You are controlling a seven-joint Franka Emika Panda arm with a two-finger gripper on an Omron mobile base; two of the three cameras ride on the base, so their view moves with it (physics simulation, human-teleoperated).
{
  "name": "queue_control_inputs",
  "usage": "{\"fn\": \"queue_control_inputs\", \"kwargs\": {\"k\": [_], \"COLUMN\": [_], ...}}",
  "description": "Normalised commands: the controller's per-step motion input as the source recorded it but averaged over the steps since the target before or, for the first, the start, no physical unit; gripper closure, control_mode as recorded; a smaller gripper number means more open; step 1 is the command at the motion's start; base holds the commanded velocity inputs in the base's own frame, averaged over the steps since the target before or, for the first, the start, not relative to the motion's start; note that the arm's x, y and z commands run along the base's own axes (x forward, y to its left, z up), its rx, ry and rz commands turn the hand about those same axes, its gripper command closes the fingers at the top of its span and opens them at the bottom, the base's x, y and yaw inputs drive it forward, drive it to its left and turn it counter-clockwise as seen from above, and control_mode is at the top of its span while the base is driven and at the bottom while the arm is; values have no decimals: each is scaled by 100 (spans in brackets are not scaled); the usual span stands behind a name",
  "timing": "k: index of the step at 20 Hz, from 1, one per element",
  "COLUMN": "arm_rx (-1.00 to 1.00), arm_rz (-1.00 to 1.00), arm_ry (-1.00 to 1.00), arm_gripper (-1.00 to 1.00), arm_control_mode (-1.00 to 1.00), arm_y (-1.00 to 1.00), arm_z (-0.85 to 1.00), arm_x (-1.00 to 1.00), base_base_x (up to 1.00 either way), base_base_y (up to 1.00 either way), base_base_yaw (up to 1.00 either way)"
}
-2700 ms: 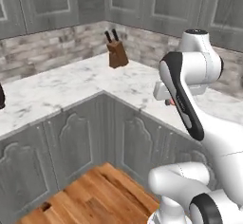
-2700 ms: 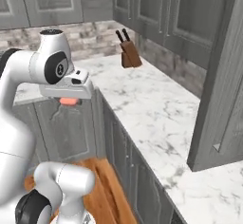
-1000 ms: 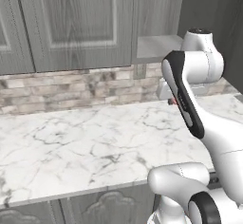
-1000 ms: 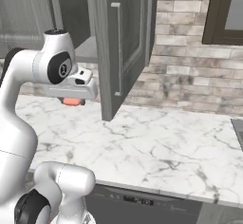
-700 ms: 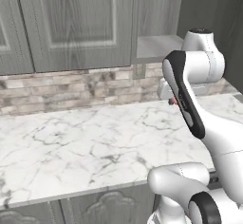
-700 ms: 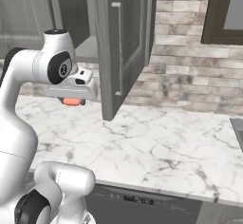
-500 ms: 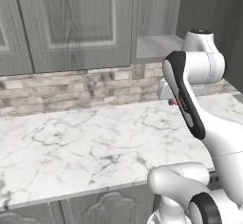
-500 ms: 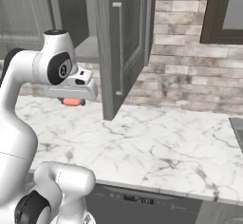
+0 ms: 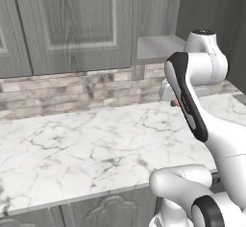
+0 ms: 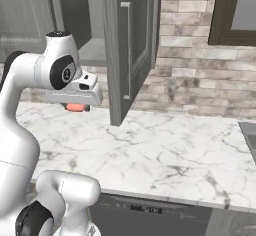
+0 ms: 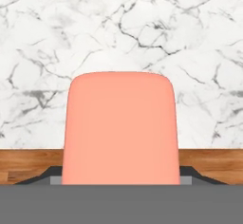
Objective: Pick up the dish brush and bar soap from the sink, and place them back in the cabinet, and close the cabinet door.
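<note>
- Gripper (image 10: 76, 108) closed on the bar soap (image 11: 121, 128), jaws held fairly wide across the block; orange-red end of it peeking out below the hand in the right base view, pointing down.
- Directly beneath: marble counter (image 11: 57, 38), well clear of the soap; a strip of wooden floor (image 11: 28, 163) past the counter's edge in the hand view.
- Above and behind the gripper: the open cabinet (image 9: 158, 48), grey inner shelf (image 10: 92, 55) higher than the hand.
- Just to the gripper's right in the right base view: the cabinet door (image 10: 127, 45), swung out toward the robot, edge-on, with a slim bar handle.
- Further right and lower, well apart: a sliver of the sink (image 10: 249, 135) at the counter's far end; dish brush not made out.
- Step in hand, by judgement: carrying the soap up to the shelf. Roughly midway through the task; brush and door apparently still to come.
- To do it well: lift first, straight up, until soap clears the shelf lip, then reach in; keep grip firm, since a flat bar can slip.
- Keep left of the door's edge while rising; brushing it could swing it or knock the soap loose.
- Set the soap down flat and well inside, leaving room for the brush, then release only once resting.
</note>
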Motion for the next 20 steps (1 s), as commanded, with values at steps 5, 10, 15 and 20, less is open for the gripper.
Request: {"fn": "queue_control_inputs", "kwargs": {"k": [5, 10, 15, 20], "arm_rx": [0, 0, 0, 0], "arm_rz": [0, 0, 0, -5], "arm_ry": [0, 0, -10, -12], "arm_gripper": [100, 100, 100, 100], "arm_control_mode": [100, -100, -100, -100], "arm_y": [0, 0, 0, 0], "arm_z": [0, 2, 31, 41], "arm_x": [0, 0, 0, 0], "base_base_x": [0, 0, 0, 0], "base_base_y": [0, 0, 0, 0], "base_base_yaw": [0, 0, 0, 0]}}
